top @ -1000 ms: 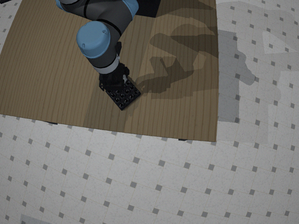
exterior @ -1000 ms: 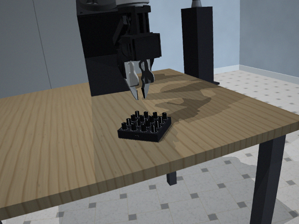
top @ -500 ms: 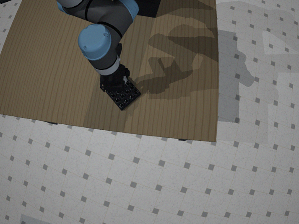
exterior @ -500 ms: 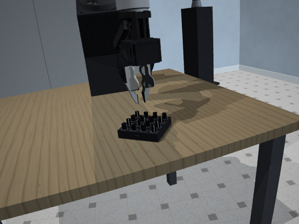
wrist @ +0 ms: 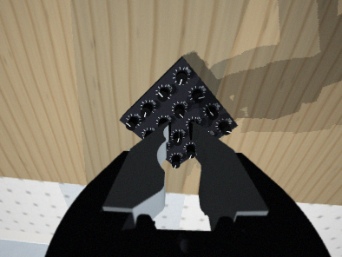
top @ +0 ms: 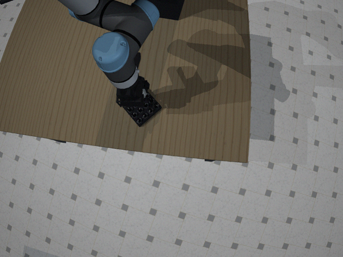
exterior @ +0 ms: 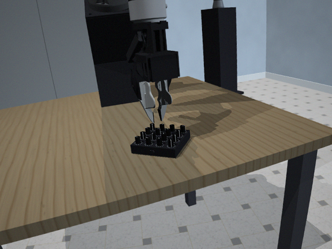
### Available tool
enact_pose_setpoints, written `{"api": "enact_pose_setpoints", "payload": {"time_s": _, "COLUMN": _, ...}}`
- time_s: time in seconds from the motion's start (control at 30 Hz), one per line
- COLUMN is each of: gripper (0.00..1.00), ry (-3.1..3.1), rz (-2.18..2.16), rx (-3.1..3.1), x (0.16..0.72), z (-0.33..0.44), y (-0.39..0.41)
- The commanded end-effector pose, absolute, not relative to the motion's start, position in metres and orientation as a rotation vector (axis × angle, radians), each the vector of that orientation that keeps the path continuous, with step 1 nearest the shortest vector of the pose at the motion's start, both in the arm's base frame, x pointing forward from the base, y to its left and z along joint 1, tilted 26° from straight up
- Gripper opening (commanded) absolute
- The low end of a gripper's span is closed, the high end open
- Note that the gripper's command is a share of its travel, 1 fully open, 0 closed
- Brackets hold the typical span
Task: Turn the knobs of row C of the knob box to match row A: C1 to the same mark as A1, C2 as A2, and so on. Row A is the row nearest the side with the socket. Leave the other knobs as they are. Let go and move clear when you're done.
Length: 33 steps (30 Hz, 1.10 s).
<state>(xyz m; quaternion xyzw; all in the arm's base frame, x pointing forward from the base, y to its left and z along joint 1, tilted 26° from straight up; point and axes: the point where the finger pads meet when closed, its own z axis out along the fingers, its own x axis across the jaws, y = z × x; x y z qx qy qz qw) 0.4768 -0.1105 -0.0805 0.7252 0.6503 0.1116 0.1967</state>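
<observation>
The black knob box (top: 150,117) (exterior: 162,152) (wrist: 163,107) lies on the wooden table, its socket (exterior: 152,151) on the front-left side in the exterior view. Row A runs along that side, with an end knob (exterior: 137,140) (wrist: 131,122). In the wrist view, one end knob of row C (wrist: 163,92) points lower left and its neighbour (wrist: 179,109) points lower right; the other row C pointers are hidden or unclear. My gripper (exterior: 157,121) (wrist: 180,123) points down above the box, fingers narrowly apart and nothing between them. Its fingers partly hide rows A to C.
The wooden table (top: 55,87) (exterior: 59,161) has its front edge beyond the box. A black pedestal (exterior: 115,82) stands behind the gripper. Another dark pillar (exterior: 219,47) carries a grey arm part at the back right. Arm shadows fall right of the box.
</observation>
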Motion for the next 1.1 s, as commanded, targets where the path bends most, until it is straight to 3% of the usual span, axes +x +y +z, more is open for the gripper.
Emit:
{"api": "enact_pose_setpoints", "payload": {"time_s": 0.0, "gripper": 0.11, "ry": 1.82, "rz": 0.313, "rx": 2.03, "x": 0.4794, "z": -0.0851, "y": -0.1115}}
{"api": "enact_pose_setpoints", "payload": {"time_s": 1.07, "gripper": 0.11, "ry": 1.82, "rz": 0.313, "rx": 2.03, "x": 0.4825, "z": -0.0922, "y": -0.1128}}
